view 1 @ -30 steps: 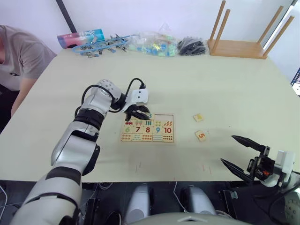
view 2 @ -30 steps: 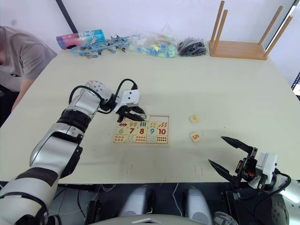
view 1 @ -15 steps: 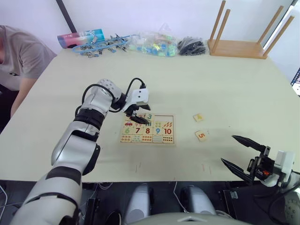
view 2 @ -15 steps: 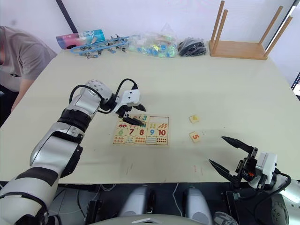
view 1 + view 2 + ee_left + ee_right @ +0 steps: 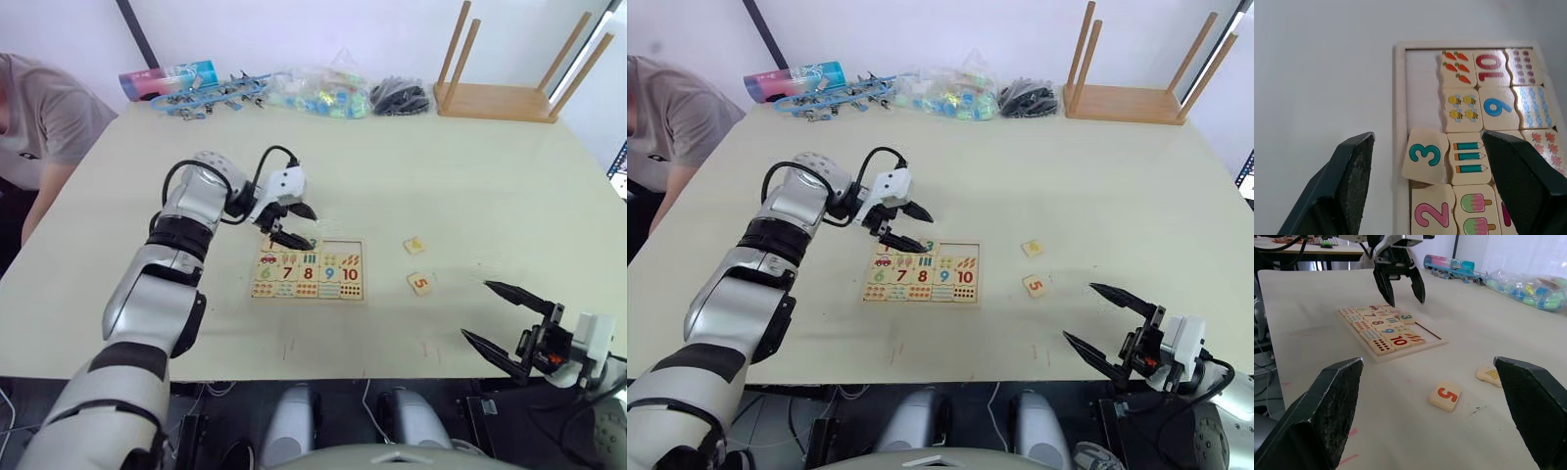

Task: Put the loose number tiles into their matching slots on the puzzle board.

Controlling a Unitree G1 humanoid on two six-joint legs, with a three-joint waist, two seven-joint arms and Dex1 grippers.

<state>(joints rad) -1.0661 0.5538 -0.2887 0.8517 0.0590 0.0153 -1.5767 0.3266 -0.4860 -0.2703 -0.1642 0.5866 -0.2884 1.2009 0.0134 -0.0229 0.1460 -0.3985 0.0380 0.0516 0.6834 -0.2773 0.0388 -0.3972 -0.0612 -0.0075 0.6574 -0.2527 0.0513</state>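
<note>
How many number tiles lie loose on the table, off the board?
2: the orange 5 tile and another tile just beyond it, both right of the puzzle board.

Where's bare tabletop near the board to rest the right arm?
Bare table lies between the puzzle board and the wooden stool, beyond the loose 4 tile and 5 tile. The far edge is crowded with bags.

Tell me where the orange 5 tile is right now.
The orange 5 tile lies loose on the table, right of the puzzle board, just nearer the robot than the yellow tile.
</note>
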